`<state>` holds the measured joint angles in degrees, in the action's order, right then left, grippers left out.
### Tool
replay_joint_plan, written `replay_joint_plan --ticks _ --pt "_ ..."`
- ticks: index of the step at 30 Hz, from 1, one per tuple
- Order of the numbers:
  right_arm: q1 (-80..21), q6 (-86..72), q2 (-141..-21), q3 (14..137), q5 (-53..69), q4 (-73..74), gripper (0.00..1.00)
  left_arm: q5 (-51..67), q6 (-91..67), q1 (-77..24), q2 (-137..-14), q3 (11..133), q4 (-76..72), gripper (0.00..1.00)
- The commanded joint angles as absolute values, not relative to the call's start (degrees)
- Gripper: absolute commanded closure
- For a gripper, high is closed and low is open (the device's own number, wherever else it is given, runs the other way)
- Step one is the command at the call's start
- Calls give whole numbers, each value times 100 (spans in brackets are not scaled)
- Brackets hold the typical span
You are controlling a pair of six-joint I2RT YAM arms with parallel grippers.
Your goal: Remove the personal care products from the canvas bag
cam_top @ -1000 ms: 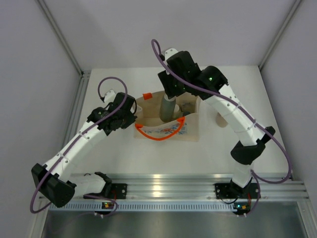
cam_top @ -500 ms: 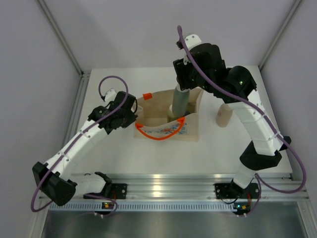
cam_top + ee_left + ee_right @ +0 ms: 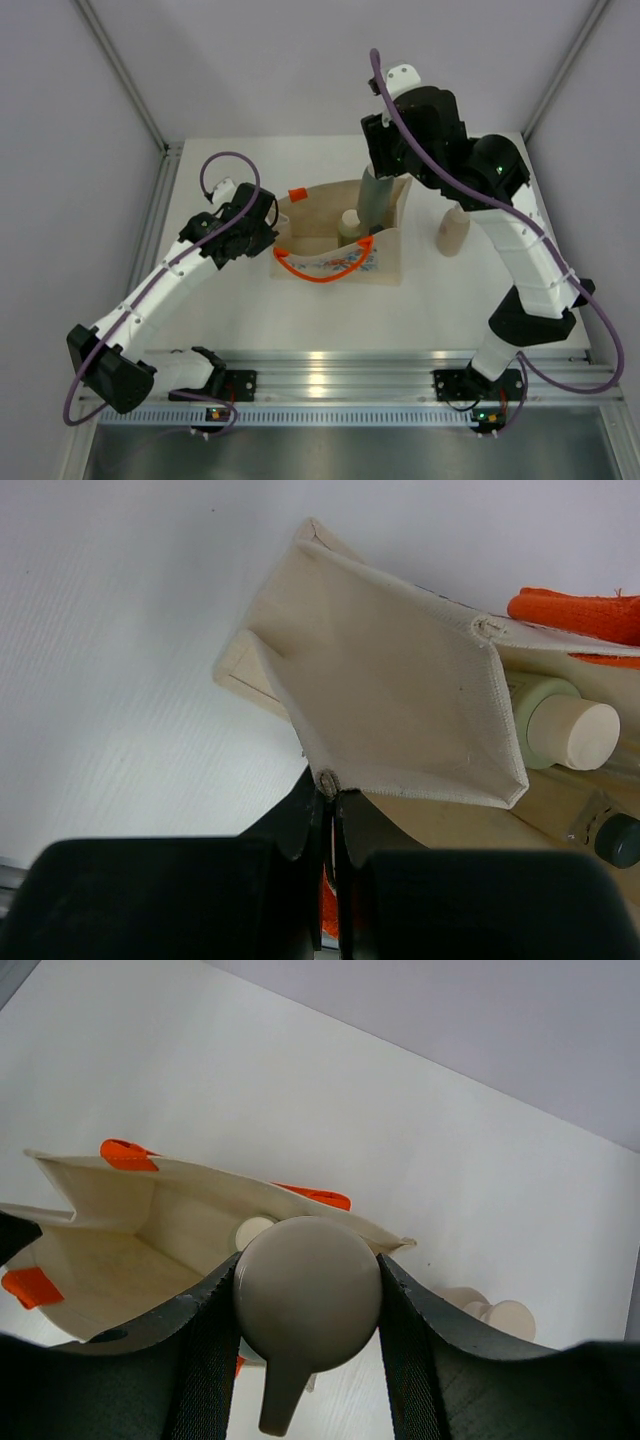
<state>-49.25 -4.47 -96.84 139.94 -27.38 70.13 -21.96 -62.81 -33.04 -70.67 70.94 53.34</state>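
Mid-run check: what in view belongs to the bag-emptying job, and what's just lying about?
Job: bag; grey-green bottle in right hand; tan bottle out on table; capped bottle and dark-lidded jar inside bag; left hand pinching bag edge.
Not job: table; rail.

The canvas bag [image 3: 340,262] sits mid-bench [image 3: 300,300]. The left gripper [image 3: 328,800] pinches its left edge. The right gripper [image 3: 305,1295] holds a first bottle [image 3: 376,197] over the bag's far right part. A second bottle [image 3: 350,222] stands inside the bag. A third bottle [image 3: 452,235] stands on the bench to the bag's right.
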Motion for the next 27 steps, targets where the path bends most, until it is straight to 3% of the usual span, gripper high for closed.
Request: replay_joint_plan --ticks 1,18,27 --pt "-4860 -378 -9053 14476 -3155 6302 100 -2118 -6258 -3305 -7137 7198 5265 100" --pt "-3727 -395 -8754 14370 -2856 6249 100 -2066 -6196 -3296 -7084 7224 5265 100" --pt "-2234 -404 -8316 13396 -2741 5977 100 -2013 -6109 -3305 -7093 7251 5265 100"
